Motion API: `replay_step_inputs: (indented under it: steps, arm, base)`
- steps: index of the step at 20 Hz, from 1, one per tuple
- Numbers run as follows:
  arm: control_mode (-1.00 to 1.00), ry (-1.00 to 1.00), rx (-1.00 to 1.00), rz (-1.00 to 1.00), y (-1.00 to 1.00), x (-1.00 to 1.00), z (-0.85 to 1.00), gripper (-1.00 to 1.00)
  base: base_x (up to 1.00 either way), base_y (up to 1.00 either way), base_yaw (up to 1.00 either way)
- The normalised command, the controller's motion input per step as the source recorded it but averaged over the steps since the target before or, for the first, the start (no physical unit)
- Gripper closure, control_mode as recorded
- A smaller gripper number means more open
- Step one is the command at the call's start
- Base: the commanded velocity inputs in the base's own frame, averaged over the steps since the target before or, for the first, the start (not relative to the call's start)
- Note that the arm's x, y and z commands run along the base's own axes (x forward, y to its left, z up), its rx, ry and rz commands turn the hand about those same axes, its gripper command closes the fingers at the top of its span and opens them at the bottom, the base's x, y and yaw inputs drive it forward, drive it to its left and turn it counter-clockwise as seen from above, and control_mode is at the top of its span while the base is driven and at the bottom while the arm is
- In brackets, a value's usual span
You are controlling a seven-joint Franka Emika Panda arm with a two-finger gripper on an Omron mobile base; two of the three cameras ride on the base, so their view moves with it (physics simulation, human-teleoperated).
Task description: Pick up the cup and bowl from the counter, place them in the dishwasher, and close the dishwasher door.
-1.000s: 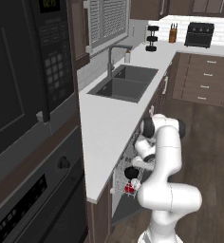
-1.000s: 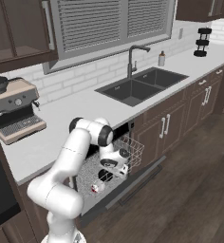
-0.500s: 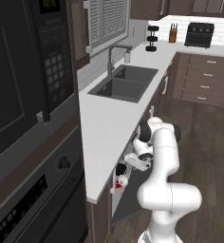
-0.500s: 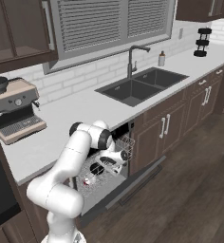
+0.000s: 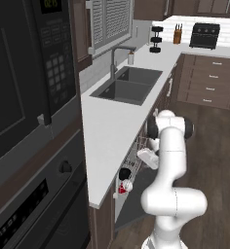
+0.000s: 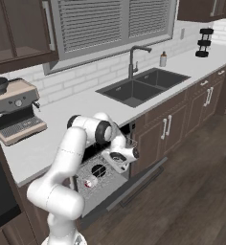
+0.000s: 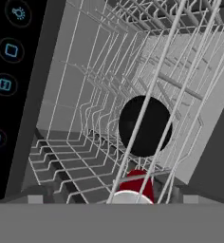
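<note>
The dishwasher (image 6: 101, 173) stands open under the white counter (image 5: 107, 127), its dark door (image 6: 135, 183) folded down. In its white wire rack lie the black bowl (image 7: 144, 126) and, just in front of it, the red cup (image 7: 135, 186) on its side. Both also show from the bases: bowl (image 5: 124, 173) and cup (image 5: 122, 186), and bowl (image 6: 99, 170) and cup (image 6: 89, 183). My gripper (image 5: 141, 159) hovers above the rack's outer edge, open and empty, a short way from the bowl. From the right it is the gripper (image 6: 115, 160) over the rack.
The dark sink (image 5: 127, 84) with its tap is set in the counter further along. A black oven and microwave column (image 5: 29, 121) rises at the left. An espresso machine (image 6: 16, 116) stands on the counter. Wooden floor (image 6: 191, 182) lies open beyond the lowered door.
My hand has pulled up and back out of the rack. The bowl now lies free in the rack beside the cup.
</note>
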Motion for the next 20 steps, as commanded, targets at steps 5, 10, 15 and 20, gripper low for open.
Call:
replay_step_inputs:
  steps: [5, 10, 15, 20]
  arm:
    - [-1.00, 0.00, 0.00, 0.04, -0.20, -0.67, 1.00, -1.00]
    - [-1.00, 0.00, 0.03, 0.06, -0.36, -0.98, 0.74, -1.00]
    - [-1.00, -0.04, 0.07, 0.03, -0.54, -0.99, 0.67, -1.00]
    - [-1.00, -0.01, 0.11, 0.02, -0.67, -0.82, 0.43, -1.00]
  base:
    - [0.00, 0.00, 0.00]
    - [0.00, 0.00, 0.00]
    - [0.00, 0.00, 0.00]
    - [0.00, 0.00, 0.00]
